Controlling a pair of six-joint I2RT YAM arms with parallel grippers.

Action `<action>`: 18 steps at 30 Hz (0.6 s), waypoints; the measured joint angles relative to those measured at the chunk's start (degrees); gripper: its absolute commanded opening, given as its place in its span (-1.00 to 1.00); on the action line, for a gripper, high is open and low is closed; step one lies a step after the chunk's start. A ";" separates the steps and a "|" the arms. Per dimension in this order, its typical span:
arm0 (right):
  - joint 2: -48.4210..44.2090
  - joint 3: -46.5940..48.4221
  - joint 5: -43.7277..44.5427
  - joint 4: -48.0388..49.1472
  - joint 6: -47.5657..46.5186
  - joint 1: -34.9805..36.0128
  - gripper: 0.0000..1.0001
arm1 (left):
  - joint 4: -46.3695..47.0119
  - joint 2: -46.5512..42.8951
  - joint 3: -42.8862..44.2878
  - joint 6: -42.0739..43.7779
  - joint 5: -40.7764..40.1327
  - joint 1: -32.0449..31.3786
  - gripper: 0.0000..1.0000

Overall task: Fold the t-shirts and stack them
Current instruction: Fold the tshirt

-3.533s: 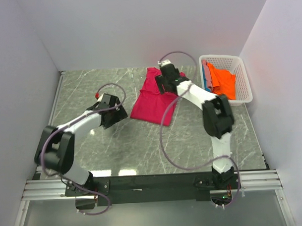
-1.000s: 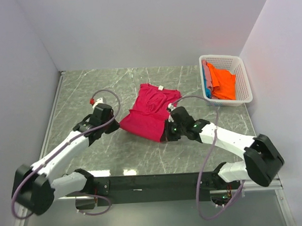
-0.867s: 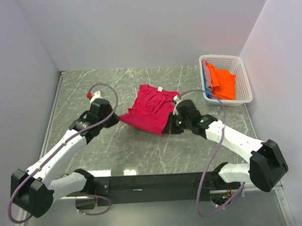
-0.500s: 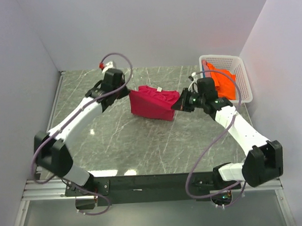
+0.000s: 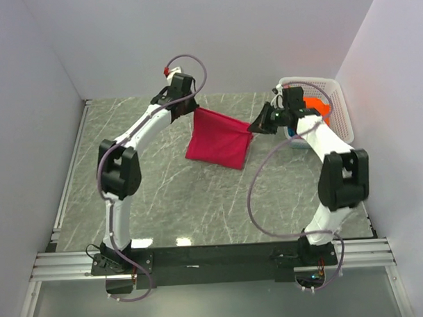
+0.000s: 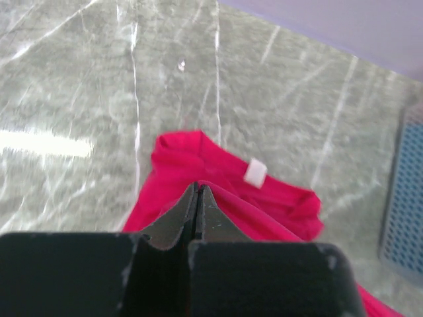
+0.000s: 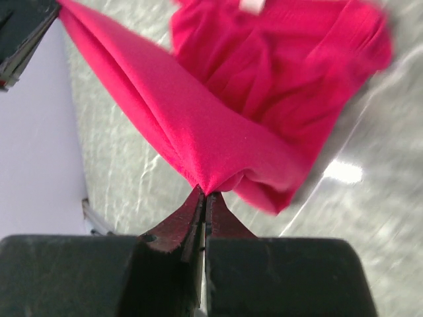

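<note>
The left gripper [image 5: 189, 109] has swung from the near-left of the marble table [image 5: 143, 195] out to its far side. Its jaws are pinched together on one corner of the crimson-pink t-shirt [image 5: 218, 137]; in the left wrist view the closed tips [image 6: 198, 191] bite cloth directly above the collar and its white neck label [image 6: 254, 172]. A second ago the shirt lay rumpled with both grippers at its near hem. Now that hem is stretched taut in the air between them and carried over the far half, while the rest drapes down to the table. I judge this the bottom-to-collar fold, nearly ready to be laid down. The right gripper [image 5: 255, 126] has likewise travelled far and rightward. Its jaws are clamped on the other hem corner, a bunched fold of cloth at the tips [image 7: 203, 195]. Behind it, at far right, the white lattice basket [image 5: 344, 126] holds the orange t-shirt [image 5: 321, 107], not yet folded.
</note>
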 measured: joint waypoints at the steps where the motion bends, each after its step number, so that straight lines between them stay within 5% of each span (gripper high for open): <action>1: 2.99 2.62 0.31 -0.46 -0.37 -0.33 -1.00 | -0.74 2.54 2.64 0.13 -0.28 0.20 -0.99; 5: 13.27 11.13 -0.76 -1.90 -1.09 -1.57 -0.83 | -2.45 9.51 9.60 0.37 -0.66 1.11 -0.99; 7: 18.12 15.37 -1.51 -2.60 -1.14 -2.19 -0.83 | -2.80 11.93 11.72 0.37 -0.50 1.66 -0.75; 8: 20.39 17.55 -1.77 -3.19 -1.20 -2.43 -0.62 | -2.82 12.98 12.33 0.50 -0.22 1.97 -0.12; 11: 25.00 23.23 -1.25 -5.99 -1.51 -3.02 0.19 | -3.26 15.56 14.27 1.46 0.26 3.04 0.98; 18: 23.34 26.64 1.11 -8.09 -3.87 -4.00 0.41 | -0.02 13.35 10.14 3.69 0.79 5.25 0.99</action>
